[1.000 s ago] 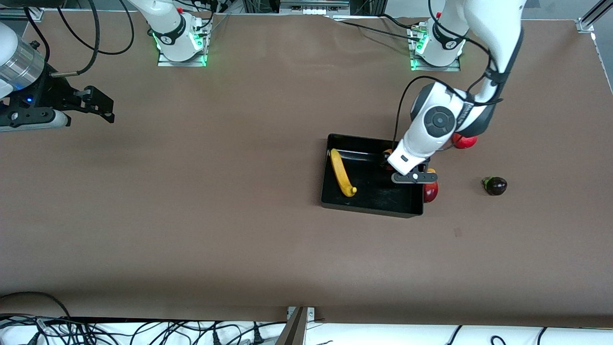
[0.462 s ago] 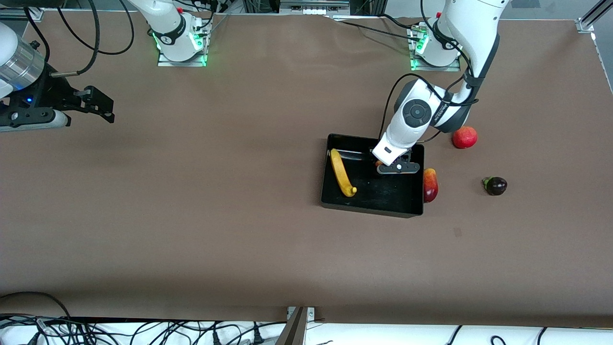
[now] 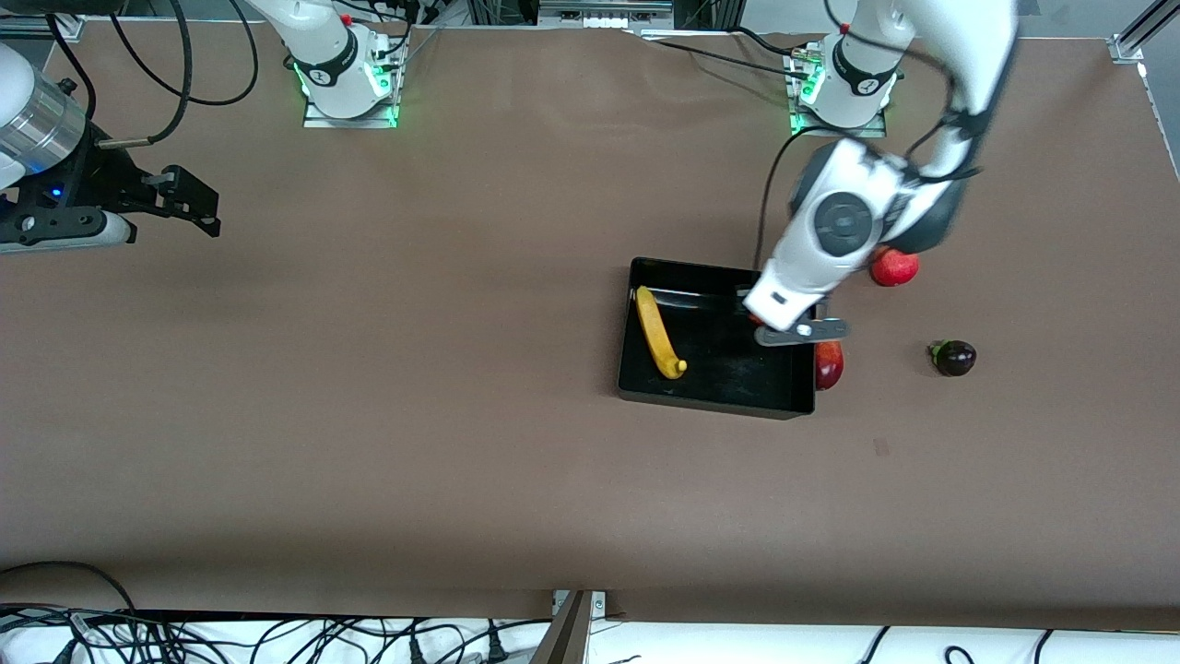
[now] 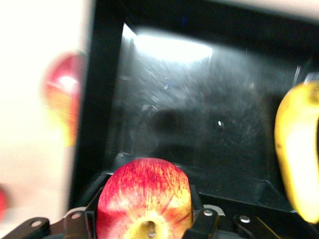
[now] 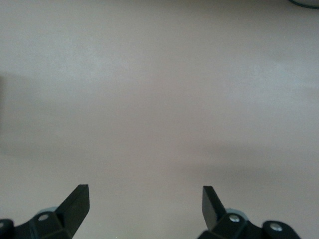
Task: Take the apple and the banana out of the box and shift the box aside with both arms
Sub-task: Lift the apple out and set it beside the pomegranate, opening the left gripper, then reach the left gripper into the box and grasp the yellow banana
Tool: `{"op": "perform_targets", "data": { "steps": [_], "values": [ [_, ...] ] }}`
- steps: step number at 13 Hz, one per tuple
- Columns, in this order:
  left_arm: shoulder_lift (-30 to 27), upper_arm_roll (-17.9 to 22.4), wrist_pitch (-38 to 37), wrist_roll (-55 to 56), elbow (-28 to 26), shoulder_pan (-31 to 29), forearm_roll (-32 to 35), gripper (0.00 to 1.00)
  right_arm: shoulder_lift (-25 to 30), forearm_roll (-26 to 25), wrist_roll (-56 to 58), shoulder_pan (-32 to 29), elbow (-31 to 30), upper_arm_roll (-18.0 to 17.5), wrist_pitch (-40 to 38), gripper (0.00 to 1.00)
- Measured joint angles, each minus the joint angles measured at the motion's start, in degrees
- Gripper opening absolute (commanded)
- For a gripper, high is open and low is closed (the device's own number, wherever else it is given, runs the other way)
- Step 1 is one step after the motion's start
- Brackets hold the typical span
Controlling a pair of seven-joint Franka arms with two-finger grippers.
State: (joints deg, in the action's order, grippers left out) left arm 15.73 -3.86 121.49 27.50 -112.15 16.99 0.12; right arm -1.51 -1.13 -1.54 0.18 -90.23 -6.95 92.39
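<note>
My left gripper [image 3: 777, 326] is shut on the red-yellow apple [image 4: 144, 196] and holds it over the black box [image 3: 719, 369], at the box's end toward the left arm. The yellow banana [image 3: 656, 334] lies in the box; it also shows in the left wrist view [image 4: 299, 159]. The red-orange mango [image 3: 829, 363] lies on the table against the box's outer wall. The red pomegranate [image 3: 895, 267] and the dark purple fruit [image 3: 954, 357] lie on the table toward the left arm's end. My right gripper [image 3: 195, 207] is open and empty, waiting over bare table.
The brown table [image 3: 415, 443] carries nothing else. The arm bases [image 3: 346, 78] stand along the edge farthest from the front camera. Cables [image 3: 277, 636] hang below the nearest edge.
My left gripper dipped into the box, closed on the apple, then came back up with it. The right arm has not moved.
</note>
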Motion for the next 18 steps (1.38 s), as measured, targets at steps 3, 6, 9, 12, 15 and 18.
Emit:
{"op": "perform_targets", "data": {
  "steps": [3,6,9,12,15,18],
  "values": [
    [-2.4,0.3,-4.9,-18.0,2.1,-11.1,0.1,0.36,0.0,0.0,0.0,0.0,0.0,0.0,0.0,1.00],
    [-1.1,0.4,-3.0,-30.6,-2.1,-18.2,0.5,0.42,0.0,0.0,0.0,0.0,0.0,0.0,0.0,1.00],
    [2.0,0.4,9.8,-34.5,-9.4,-19.8,3.4,0.50,0.0,0.0,0.0,0.0,0.0,0.0,0.0,1.00],
    [4.0,-0.1,18.0,-34.7,-16.3,-20.1,3.7,0.56,0.0,0.0,0.0,0.0,0.0,0.0,0.0,1.00],
    [3.5,-1.0,20.6,-34.9,-19.3,-20.1,3.9,1.00,0.0,0.0,0.0,0.0,0.0,0.0,0.0,1.00],
    [1.4,-2.3,20.0,-35.0,-17.2,-20.1,3.9,1.00,0.0,0.0,0.0,0.0,0.0,0.0,0.0,1.00]
  ]
}}
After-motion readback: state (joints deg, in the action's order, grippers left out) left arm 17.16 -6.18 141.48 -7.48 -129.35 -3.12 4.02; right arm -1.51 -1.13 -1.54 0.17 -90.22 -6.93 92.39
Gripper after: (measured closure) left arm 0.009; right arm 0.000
